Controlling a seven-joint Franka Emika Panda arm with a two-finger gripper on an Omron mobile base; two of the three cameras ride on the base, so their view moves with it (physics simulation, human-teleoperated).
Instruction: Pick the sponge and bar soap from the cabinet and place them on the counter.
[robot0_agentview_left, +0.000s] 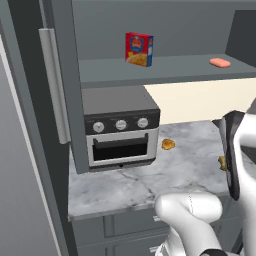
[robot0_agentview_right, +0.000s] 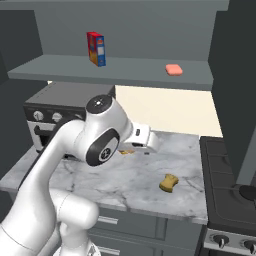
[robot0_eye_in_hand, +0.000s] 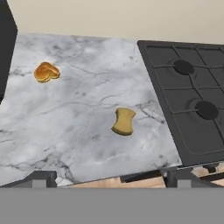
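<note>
Sponge (robot0_eye_in_hand: 124, 121) lies flat on the marble surface (robot0_eye_in_hand: 87, 57), near the stove (robot0_eye_in_hand: 192, 96) edge, at 6 o'clock from the bar soap (robot0_agentview_right: 173, 69) in the right base view. Soap sits on the cabinet (robot0_agentview_left: 65, 100) shelf, at 3 o'clock from the red box (robot0_agentview_left: 138, 49). Jaws apart, holding nothing (tips low in the hand view), gripper (robot0_eye_in_hand: 107, 177) above the surface. Orange lump (robot0_eye_in_hand: 46, 72) sits at 10 o'clock from the sponge, beside the toaster oven (robot0_agentview_left: 120, 135).
</note>
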